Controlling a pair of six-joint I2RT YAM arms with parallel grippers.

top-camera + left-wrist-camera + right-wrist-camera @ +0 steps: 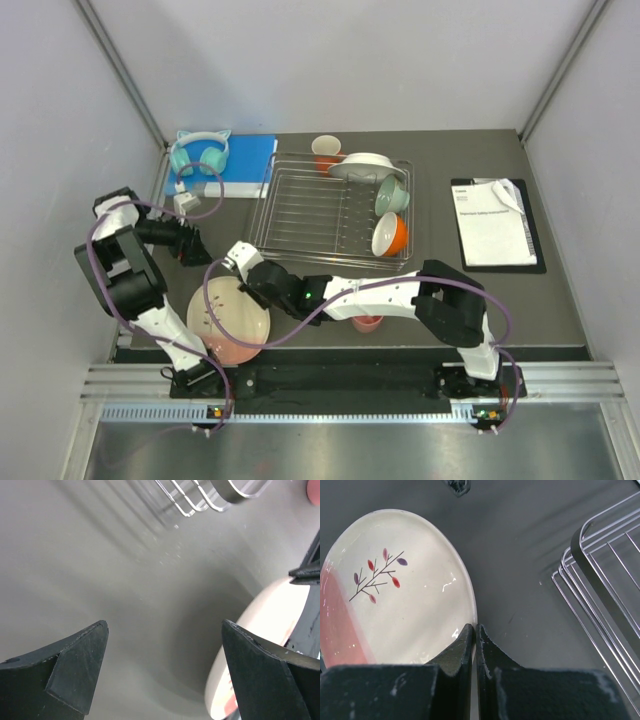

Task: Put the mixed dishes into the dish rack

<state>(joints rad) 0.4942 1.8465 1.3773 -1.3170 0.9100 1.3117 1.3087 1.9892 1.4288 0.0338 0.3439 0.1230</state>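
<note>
The pink-and-cream sprig plate [232, 318] [395, 590] is held up over the table's front left, its right rim pinched by my right gripper [256, 288] [475, 628], which is shut on it. My left gripper [195, 245] [165, 630] is open and empty over bare table, left of the dish rack [335, 210]; the plate's edge [260, 630] shows at its right. In the rack stand the white plate [365, 165], the mint-green bowl [390, 195] and the white-inside orange bowl [390, 235]. The orange mug [326, 150] stands in the rack, at its back. The pink cup [368, 323] is mostly hidden under my right arm.
Teal cat-ear headphones [200, 152] lie on a blue book [245, 165] at the back left. A black clipboard with white paper [495, 222] lies at the right. The rack's corner wires [600, 580] [210, 495] are near both grippers.
</note>
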